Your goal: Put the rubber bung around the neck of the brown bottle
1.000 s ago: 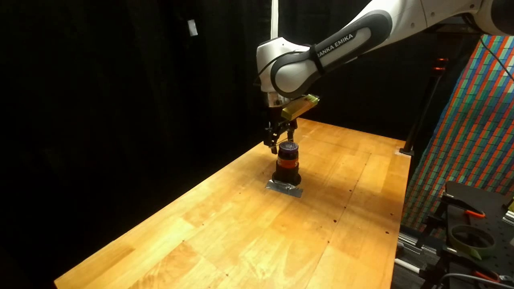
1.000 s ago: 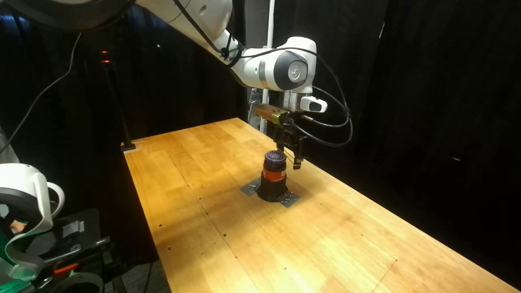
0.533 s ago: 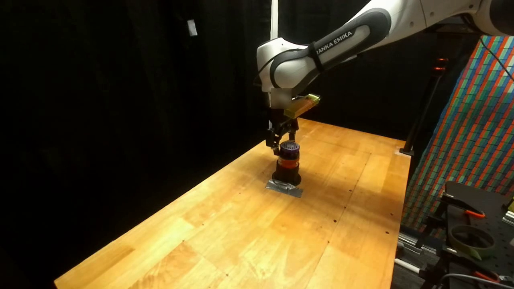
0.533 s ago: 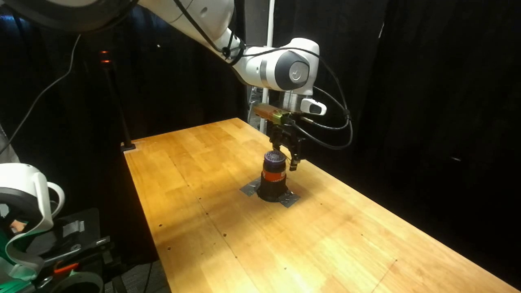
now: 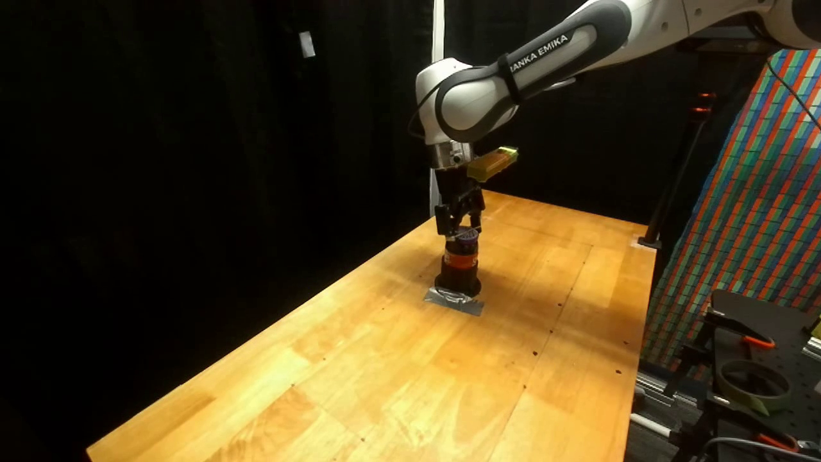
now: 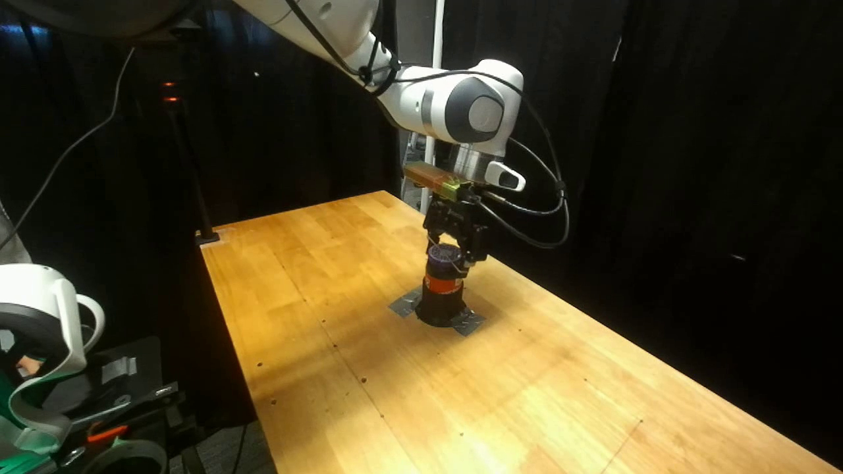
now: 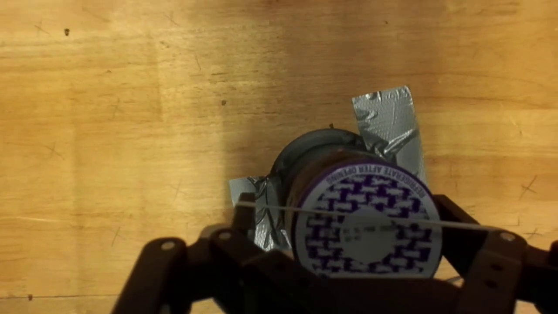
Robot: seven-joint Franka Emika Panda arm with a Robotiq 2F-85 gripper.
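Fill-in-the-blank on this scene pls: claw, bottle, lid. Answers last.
Around its rim, the lid reads "REFRIGERATE AFTER ____".
The lid's pattern is white and ____.
The claw stretches the thin band between its ____ fingers.
The brown bottle stands ____, not tipped.

Missing words: OPENING; purple; two; upright.

Brown bottle (image 7: 366, 237) partly behind claw (image 7: 346, 209)

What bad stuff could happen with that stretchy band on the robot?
The thin band, stretched across the open gripper, might slip off and ping away. In the wrist view it crosses the lid, so it might catch there. One finger looks close to the lid and could bump the brown bottle.
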